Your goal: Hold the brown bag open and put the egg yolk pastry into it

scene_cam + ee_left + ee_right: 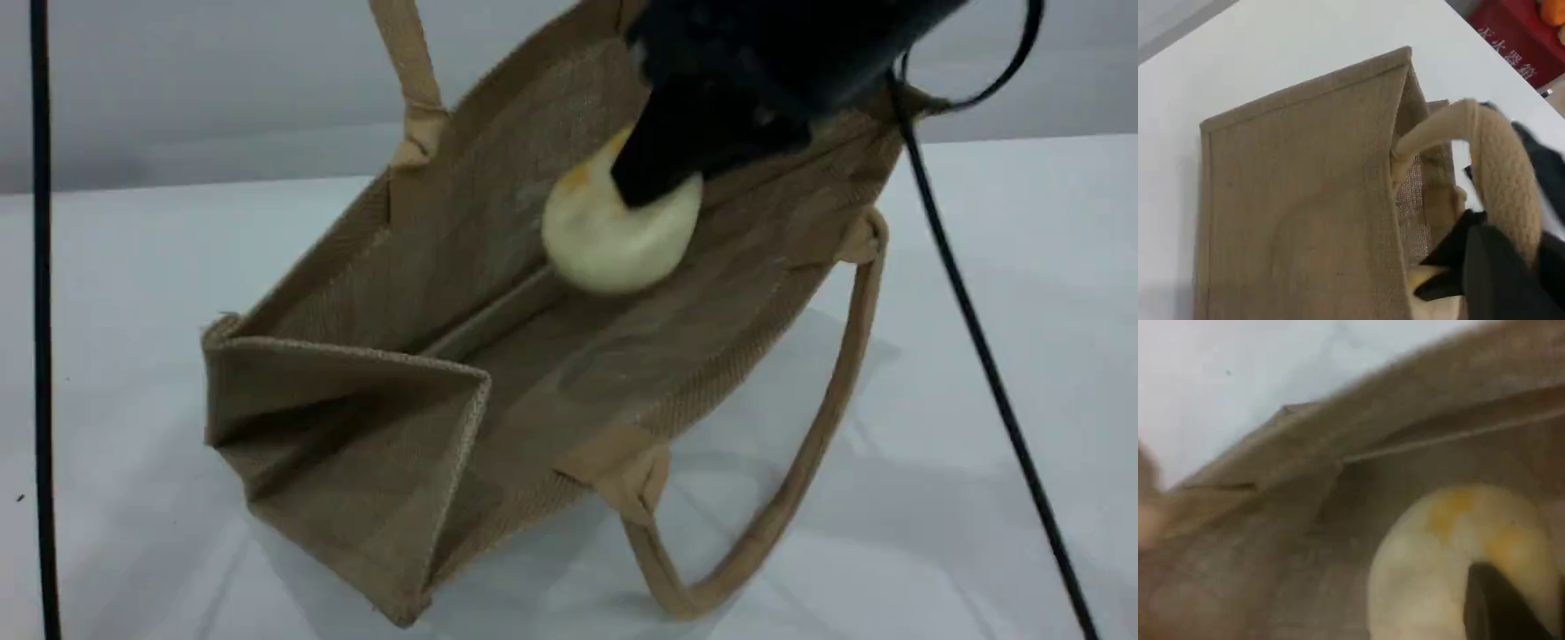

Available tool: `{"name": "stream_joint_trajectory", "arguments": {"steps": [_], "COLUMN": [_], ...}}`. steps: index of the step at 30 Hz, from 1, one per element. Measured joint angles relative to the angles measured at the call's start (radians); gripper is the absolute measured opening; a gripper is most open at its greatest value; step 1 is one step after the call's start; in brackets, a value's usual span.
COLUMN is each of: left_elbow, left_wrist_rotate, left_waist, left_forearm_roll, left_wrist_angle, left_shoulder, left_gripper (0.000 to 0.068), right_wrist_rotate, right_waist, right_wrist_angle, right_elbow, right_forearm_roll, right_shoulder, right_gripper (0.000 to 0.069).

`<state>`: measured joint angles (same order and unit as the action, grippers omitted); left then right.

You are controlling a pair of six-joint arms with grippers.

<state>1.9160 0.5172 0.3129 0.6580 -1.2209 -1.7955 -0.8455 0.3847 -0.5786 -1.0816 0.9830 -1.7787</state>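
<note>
Pastry: egg yolk pastry [609, 236] clenched in my right pincer [653, 182] | brown bag [427, 356] gaping beneath it | left pincer [1485, 267] gripping handle [1501, 173]

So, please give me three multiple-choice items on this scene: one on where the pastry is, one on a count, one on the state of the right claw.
1. Where is the egg yolk pastry?
A. on the table beside the bag
B. inside the open mouth of the brown bag
C. on top of a handle

2. How many loop handles does the bag show in the scene view?
A. one
B. two
C. four

3. The right claw is
A. shut on the pastry
B. open above the table
C. shut on a handle

Key: 1 B, bag walls surround it; 2 B, one on each long side; 3 A, its dark tip sits against the pastry.
</note>
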Motion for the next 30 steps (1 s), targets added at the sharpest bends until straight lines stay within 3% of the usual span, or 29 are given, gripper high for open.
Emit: {"name": "stream_joint_trajectory", "arguments": {"steps": [14,18,25,30], "left_elbow": [0.0,0.0,0.0,0.0], "left_wrist_rotate": [0.001,0.001,0.001,0.005], "left_waist": [0.0,0.0,0.0,0.0], "left_forearm_roll": [0.0,0.0,0.0,-0.001], "left_wrist_angle": [0.0,0.0,0.0,0.0], "left_shoulder": [0.001,0.001,0.001,0.001], "left_gripper": [0.0086,0.0086,0.0086,0.0086], "right_wrist_rotate": [-0.066,-0.073,-0.082,-0.082], "right_waist": [0.005,0.005,0.005,0.004], "right_wrist_angle": [-0.023,-0.033,-0.042,-0.084], "right_elbow": [-0.001,-0.002,-0.003,-0.003], "right_forearm_roll": [0.124,0.126,0.124,0.081], "right_shoulder": [-0.09,-0.09,-0.077,-0.014], "right_gripper": [0.0062,0.0132,0.0343,0.0377]}}
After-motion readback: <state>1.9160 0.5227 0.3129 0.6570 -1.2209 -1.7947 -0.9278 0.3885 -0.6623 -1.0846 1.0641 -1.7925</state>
